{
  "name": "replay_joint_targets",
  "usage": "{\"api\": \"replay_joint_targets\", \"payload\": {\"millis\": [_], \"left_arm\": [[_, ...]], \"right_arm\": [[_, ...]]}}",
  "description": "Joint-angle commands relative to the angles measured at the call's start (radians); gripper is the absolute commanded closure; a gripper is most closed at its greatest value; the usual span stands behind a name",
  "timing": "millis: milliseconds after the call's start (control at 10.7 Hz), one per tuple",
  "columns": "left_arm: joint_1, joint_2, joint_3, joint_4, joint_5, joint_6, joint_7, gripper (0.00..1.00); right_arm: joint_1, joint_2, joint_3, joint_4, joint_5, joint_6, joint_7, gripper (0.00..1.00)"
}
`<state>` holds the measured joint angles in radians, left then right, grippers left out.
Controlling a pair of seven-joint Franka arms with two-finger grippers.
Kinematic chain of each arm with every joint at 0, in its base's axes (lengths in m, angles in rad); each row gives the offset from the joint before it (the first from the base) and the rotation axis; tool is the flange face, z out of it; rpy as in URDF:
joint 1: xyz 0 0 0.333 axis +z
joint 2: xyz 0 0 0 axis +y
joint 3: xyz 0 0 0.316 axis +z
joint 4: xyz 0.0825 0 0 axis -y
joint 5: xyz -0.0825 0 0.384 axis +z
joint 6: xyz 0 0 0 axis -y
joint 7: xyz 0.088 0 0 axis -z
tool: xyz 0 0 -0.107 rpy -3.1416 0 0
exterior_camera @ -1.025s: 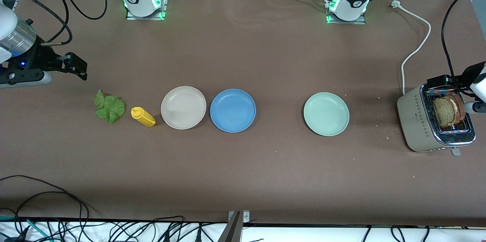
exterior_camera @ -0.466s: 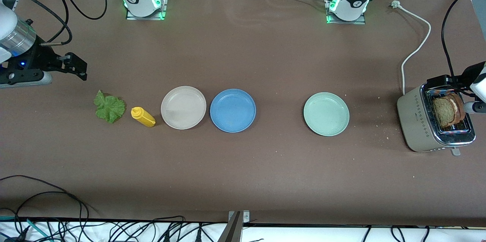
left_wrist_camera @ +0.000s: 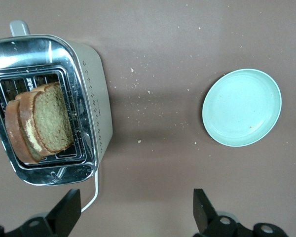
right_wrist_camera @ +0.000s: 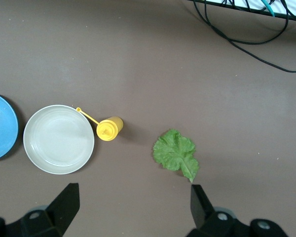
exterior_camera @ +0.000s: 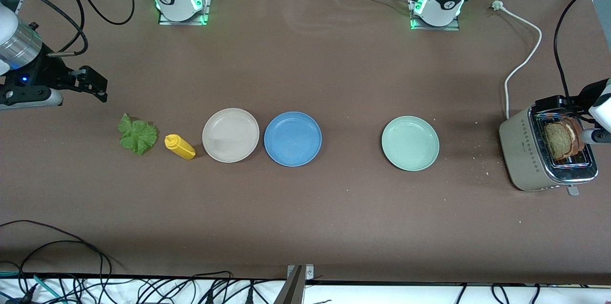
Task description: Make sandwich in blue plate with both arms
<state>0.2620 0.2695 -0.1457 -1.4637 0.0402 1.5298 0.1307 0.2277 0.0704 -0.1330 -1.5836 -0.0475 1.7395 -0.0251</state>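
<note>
Table (exterior_camera: 305,227) first: brown, w/ three plates in a row across the middle; blue plate (exterior_camera: 292,139) sits bare at centre, touching or just beside the beige plate (exterior_camera: 230,135) toward the right arm's end, mint plate (exterior_camera: 410,143) well apart toward the left arm's end.

Toaster (exterior_camera: 549,153) at the left arm's end; two bread slices (exterior_camera: 563,139) stand upright on edge in its slots, side by side, nothing assembled yet. Left gripper (left_wrist_camera: 138,210) hovers over the table just beside the toaster, jaws spread wide, holding nothing; in the left wrist view the slices' (left_wrist_camera: 39,123) long axis runs along the slots, flat faces turned to the toaster's long walls. Left arm is plainly the nearer one for bread; my guess is the jaws must straddle a slice across its thin dimension, from above.

Right gripper (right_wrist_camera: 133,210) hangs over the table near the lettuce leaf (exterior_camera: 137,136), fingers fully apart, empty; leaf (right_wrist_camera: 176,154) lies flat, stalk end pointing toward the gripper in the right wrist view. Yellow sauce bottle (exterior_camera: 180,146) stands upright btw leaf and beige plate, nozzle up.
</note>
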Motion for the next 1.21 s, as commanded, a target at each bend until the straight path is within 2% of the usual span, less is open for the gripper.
{"api": "replay_joint_targets", "payload": {"millis": [0,373,652,1118], "left_arm": [[0.010,-0.007,-0.005,-0.004,-0.014,0.001,0.006,0.00],[0.016,-0.003,-0.003,-0.001,-0.005,0.004,0.012,0.00],[0.057,0.039,0.003,0.011,-0.002,0.013,0.017,0.00],[0.118,0.095,0.003,0.011,0.082,0.137,0.018,0.00]], "right_arm": [[-0.002,0.014,0.000,0.030,0.000,-0.009,0.011,0.00],[-0.002,0.014,0.000,0.030,0.000,-0.009,0.011,0.00],[-0.002,0.015,0.000,0.030,0.000,-0.006,0.010,0.00],[-0.002,0.015,0.000,0.030,0.000,-0.003,0.010,0.00]]}}
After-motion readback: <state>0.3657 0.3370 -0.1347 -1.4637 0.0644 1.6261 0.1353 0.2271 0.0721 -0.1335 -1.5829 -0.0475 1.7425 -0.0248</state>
